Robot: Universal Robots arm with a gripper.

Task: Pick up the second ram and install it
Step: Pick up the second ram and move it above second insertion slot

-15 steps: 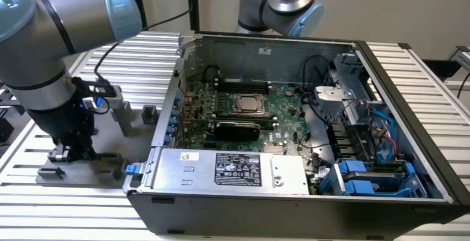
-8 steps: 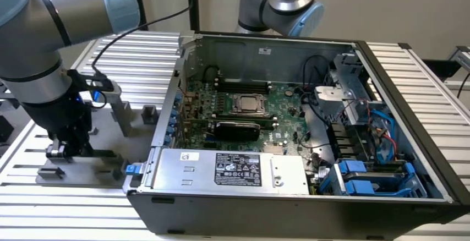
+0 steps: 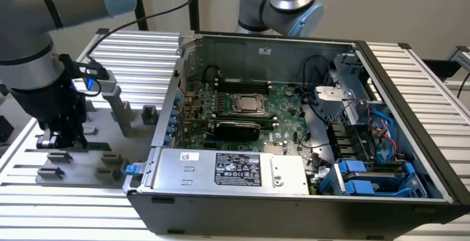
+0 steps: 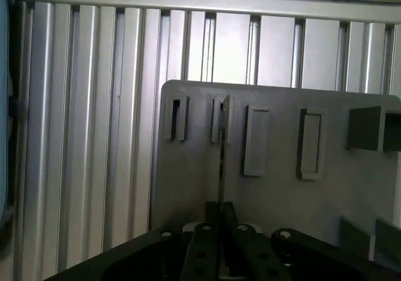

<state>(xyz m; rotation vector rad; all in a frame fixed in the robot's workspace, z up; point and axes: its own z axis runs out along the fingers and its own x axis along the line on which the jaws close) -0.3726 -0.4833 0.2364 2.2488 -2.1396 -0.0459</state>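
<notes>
**Near, on the exterior view's left:** the gripper [image 3: 65, 141] stands low over the grey holder plate [image 3: 88, 161]. In the wrist view its fingers [image 4: 207, 234] appear clamped together on the second ram [image 4: 221, 168], seen edge-on, with its far end at a holder slot [image 4: 220, 119].

**Risk:** a skewed lift could bind the stick in the slot or slip the narrow grip.

**Views:** the wrist view supplies the grip. The exterior view supplies the open computer case [image 3: 411, 103] and motherboard [image 3: 283, 106], farther right and well apart.
</notes>
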